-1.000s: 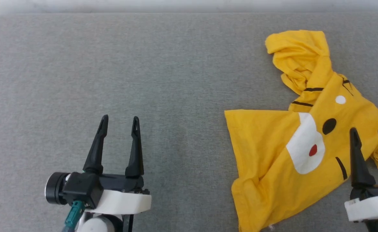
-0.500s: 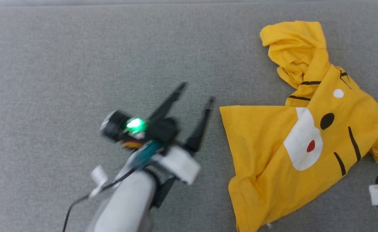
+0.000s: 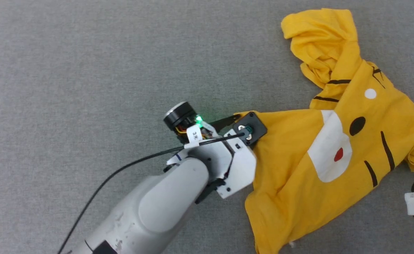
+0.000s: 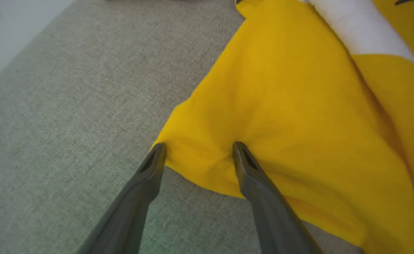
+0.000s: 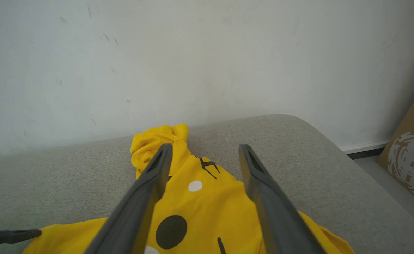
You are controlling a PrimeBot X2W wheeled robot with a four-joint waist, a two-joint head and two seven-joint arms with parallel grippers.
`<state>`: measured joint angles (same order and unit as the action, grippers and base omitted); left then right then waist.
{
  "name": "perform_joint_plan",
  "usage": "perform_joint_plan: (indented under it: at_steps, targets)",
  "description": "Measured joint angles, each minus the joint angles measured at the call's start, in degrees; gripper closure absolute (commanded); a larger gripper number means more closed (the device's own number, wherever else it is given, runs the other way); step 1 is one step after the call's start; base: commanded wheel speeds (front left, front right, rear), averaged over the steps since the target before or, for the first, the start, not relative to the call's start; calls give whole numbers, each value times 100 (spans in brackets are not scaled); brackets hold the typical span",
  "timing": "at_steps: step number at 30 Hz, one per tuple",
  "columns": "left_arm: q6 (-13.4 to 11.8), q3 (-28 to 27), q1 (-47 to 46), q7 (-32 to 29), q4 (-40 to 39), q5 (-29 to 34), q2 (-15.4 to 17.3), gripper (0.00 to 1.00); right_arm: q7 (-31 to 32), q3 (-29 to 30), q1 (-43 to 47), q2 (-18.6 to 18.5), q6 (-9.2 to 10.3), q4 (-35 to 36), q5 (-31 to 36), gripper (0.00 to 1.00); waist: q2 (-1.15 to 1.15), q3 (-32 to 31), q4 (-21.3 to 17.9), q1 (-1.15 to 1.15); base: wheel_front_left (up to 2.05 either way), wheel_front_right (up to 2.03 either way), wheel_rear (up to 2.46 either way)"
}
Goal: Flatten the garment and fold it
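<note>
Crumpled bright yellow cotton T-shirt (image 3: 291, 158) with a cartoon face lies on a grey fabric surface (image 3: 87, 70). The left gripper (image 4: 198, 148), fingers apart, straddles its hem corner (image 4: 173, 153), probably to pull it flat; the right gripper (image 5: 205, 148) hovers spread above it.

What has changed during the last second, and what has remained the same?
The left tool swung from the lower left up and rightward across the grey surface to the garment's left corner; its open fingers straddle the hem, nothing gripped. The garment lies crumpled as before, and the right tool stays open at its right side.
</note>
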<state>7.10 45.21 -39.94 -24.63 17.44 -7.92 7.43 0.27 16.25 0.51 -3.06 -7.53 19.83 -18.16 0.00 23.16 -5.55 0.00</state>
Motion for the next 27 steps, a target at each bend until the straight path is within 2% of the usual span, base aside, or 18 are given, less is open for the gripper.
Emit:
perform_joint_plan:
  at_steps: [4, 5, 6, 7, 11, 14, 19, 22, 27]
  targets:
    - [0, 290, -241, -168, 257, -170, 121, 0, 5, -86, 0, 0, 0, -79, -82, 0, -1, 12, -85, -1, 0, 0, 0]
    - [0, 343, -292, -193, 293, -215, 138, 39, 4, -110, 0, 0, 0, -92, -107, 0, -1, 12, -100, -1, 0, 0, 0]
    - [0, 369, -318, -194, 316, -286, 146, 92, 3, -124, 0, 0, 0, -103, -108, 0, -1, 9, -112, -1, 0, 0, 0]
    - [0, 410, -338, -193, 338, -361, 153, 100, 3, -137, 0, 0, 0, -114, -108, 0, -1, 2, -116, -1, 0, 0, 0]
    - [0, 517, -358, -15, 336, -661, 165, 100, 5, -130, 1, -1, 0, -125, -103, 0, -1, -31, -61, 0, 0, 0, 0]
    - [-26, 367, -344, 236, 266, -772, 229, 100, 25, -155, 1, 0, 0, -109, -87, 0, -1, -75, 24, 0, 0, 0, 0]
    - [-444, -313, -20, 605, -600, -1239, 547, 100, 122, -157, 4, 0, 0, -19, -37, 0, -1, -193, 197, -1, 0, 0, 0]
    - [-872, -775, 516, 639, -1552, -1447, 937, 100, 169, -122, 19, -1, 0, 18, -37, 0, -1, -249, 322, 0, 0, 0, 0]
    - [-1994, -1667, 2146, 554, -3160, -1670, 1820, 100, 233, -49, 128, 1, 0, 86, -31, 0, -1, -305, 545, -1, 0, 0, 0]
